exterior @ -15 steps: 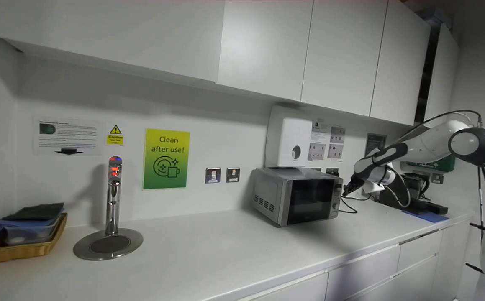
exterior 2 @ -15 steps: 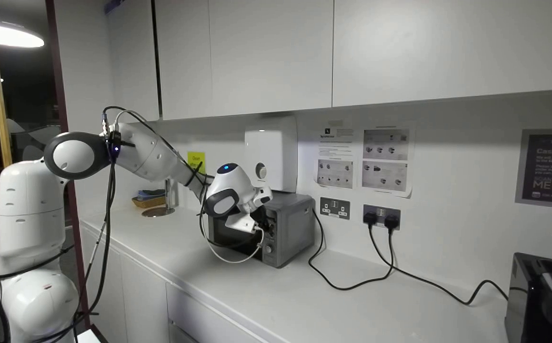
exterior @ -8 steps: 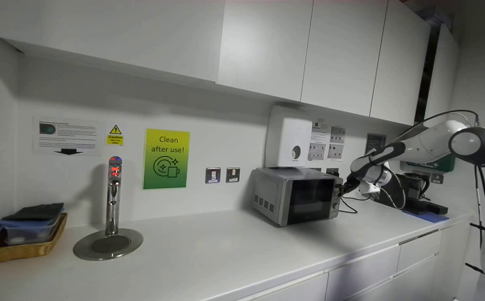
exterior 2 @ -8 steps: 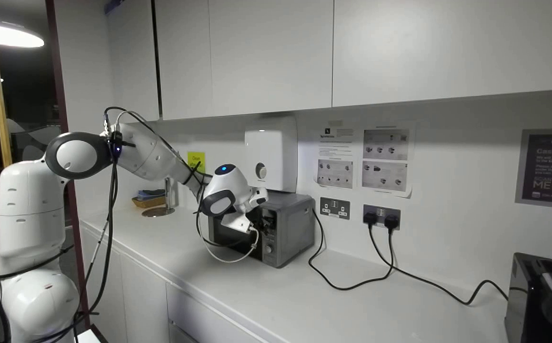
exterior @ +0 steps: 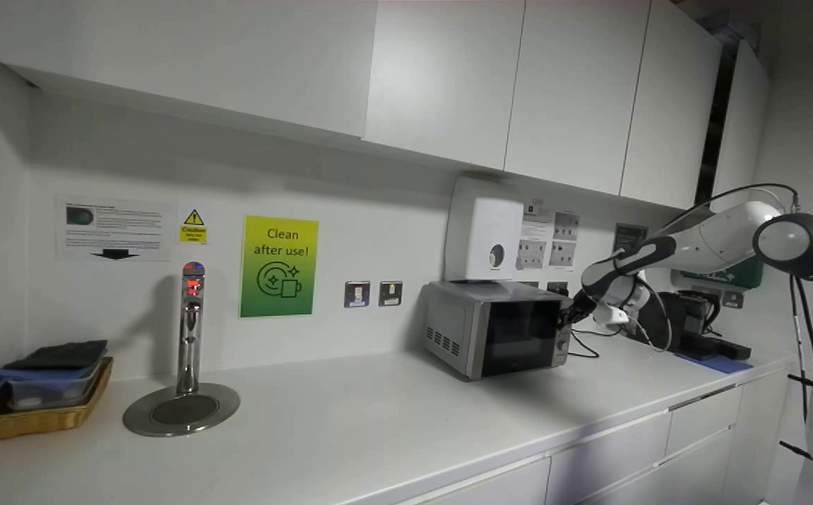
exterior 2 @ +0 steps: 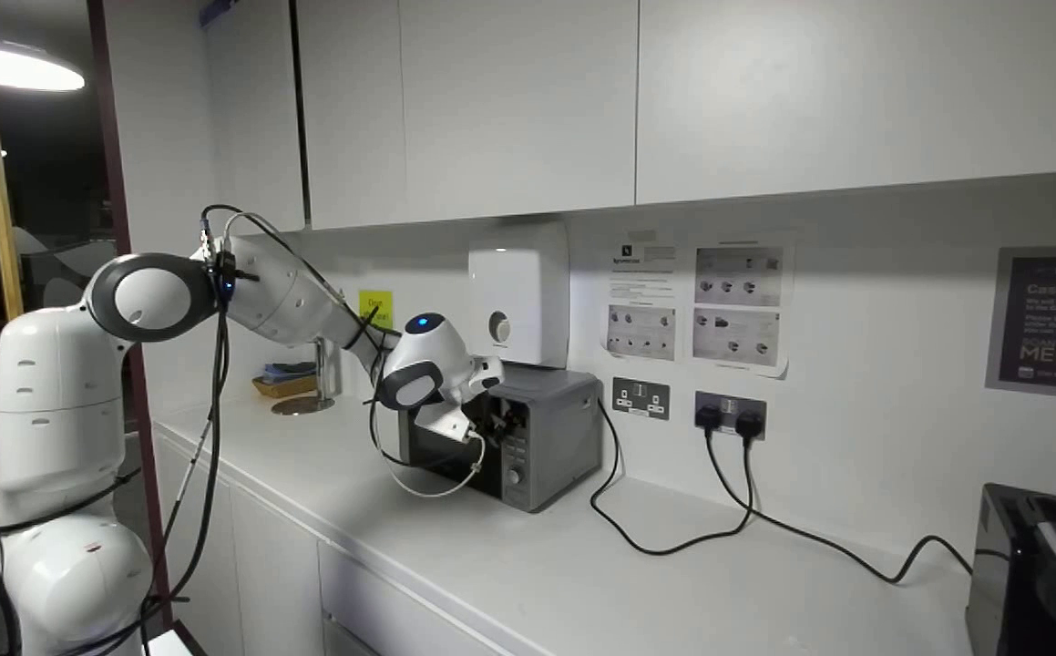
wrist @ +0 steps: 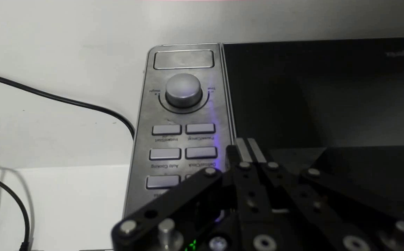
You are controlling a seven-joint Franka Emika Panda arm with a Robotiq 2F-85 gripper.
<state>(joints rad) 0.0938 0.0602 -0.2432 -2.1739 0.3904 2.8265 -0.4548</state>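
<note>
Silver-grey casing, black front: take the microwave [exterior: 494,326] as landmark, standing on the white counter [exterior: 336,428], below a white dispenser [exterior: 490,231]. Read the wrist view from left to right. Far left, off the microwave's side, see black cable [wrist: 62,99] passing behind the microwave's edge. Next, on the microwave's front, find control panel [wrist: 184,118] with round knob [wrist: 183,89] and grey buttons [wrist: 200,152], some of these partly hidden by the gripper [wrist: 250,150]. Shows no sign of anything pressed or turned. Judging by all this, stands only at the reaching stage: in place at the microwave's front, with nothing taken hold of, door [wrist: 313,94] not opened, and everything beyond the reach left to do. Then, at the line between control panel and door, find the gripper itself: clenched, fingertips [wrist: 242,150] side by side with barely a slit between, grasping nothing. Appears right up at the microwave's front; cannot tell from these angles whether touching or just short of contact. Farthest right on the microwave, find the glossy door again, flush with control panel, apparently closed, partly covered by the gripper.
</note>
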